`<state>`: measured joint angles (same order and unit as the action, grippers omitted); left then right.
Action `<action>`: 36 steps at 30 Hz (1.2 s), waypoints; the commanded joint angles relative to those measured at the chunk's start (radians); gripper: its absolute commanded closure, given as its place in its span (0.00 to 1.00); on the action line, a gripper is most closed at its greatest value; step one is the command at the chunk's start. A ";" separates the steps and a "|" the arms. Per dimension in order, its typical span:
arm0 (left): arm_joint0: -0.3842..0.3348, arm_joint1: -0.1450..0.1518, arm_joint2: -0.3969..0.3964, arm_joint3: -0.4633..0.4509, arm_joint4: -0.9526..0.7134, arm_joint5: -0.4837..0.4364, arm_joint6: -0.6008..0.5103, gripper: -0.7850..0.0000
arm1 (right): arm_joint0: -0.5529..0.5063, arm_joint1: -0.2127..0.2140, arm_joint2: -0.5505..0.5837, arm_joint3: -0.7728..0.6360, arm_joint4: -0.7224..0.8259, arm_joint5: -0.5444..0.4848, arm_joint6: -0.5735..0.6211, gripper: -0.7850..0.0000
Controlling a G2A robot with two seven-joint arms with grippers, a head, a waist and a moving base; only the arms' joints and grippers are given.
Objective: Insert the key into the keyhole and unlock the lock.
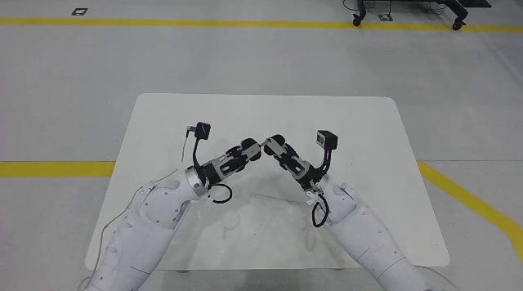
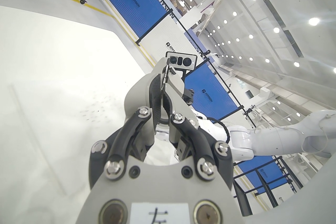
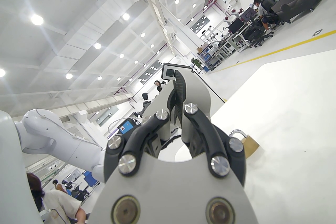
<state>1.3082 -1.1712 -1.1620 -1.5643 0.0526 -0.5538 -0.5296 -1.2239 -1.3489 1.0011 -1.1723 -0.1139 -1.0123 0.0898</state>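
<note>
table: white rounded-corner table top (image 1: 163, 127), centre of the top view; both arms come up from the lower edge and meet over its middle.
left gripper: grey two-finger gripper with black linkage (image 1: 251, 145), just left of frame centre in the top view, angled up-right, tip close to the other gripper's tip.
left gripper state: fingers pressed together, clamped on the key.
key: thin silver metal key (image 2: 164, 83), seen edge-on, centre of the left wrist view, sandwiched between the black ribbed pad and the grey finger; detail too small to make out.
right gripper: matching grey two-finger gripper (image 1: 270, 143), just right of frame centre in the top view, angled up-left toward the left gripper.
right gripper state: fingers together, ribbed pads meeting; can't tell if anything thin sits between them.
padlock: brass-coloured block padlock with silver shackle (image 3: 251, 146), lower right of the right wrist view, lying on the table, partly hidden behind the right gripper's black linkage, apart from the fingers.
keyhole: can't make it out.
floor: grey, with a yellow tape line (image 1: 245, 21) across the top of the top view.
</note>
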 commanded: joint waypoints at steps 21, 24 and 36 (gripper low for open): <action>0.024 0.009 -0.072 -0.003 0.016 -0.021 0.089 1.00 | -0.003 -0.001 -0.001 -0.007 0.002 0.000 0.007 0.00; 0.024 0.009 -0.072 -0.003 0.016 -0.021 0.089 1.00 | -0.003 -0.001 -0.001 -0.007 0.002 0.000 0.007 0.00; 0.011 0.027 -0.065 -0.032 0.063 0.020 -0.156 1.00 | 0.019 0.098 0.138 -0.052 -0.136 0.000 0.435 0.04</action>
<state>1.3299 -1.1478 -1.2285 -1.5993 0.0868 -0.5215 -0.6398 -1.1993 -1.2627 1.1160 -1.2168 -0.3021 -1.0126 0.4844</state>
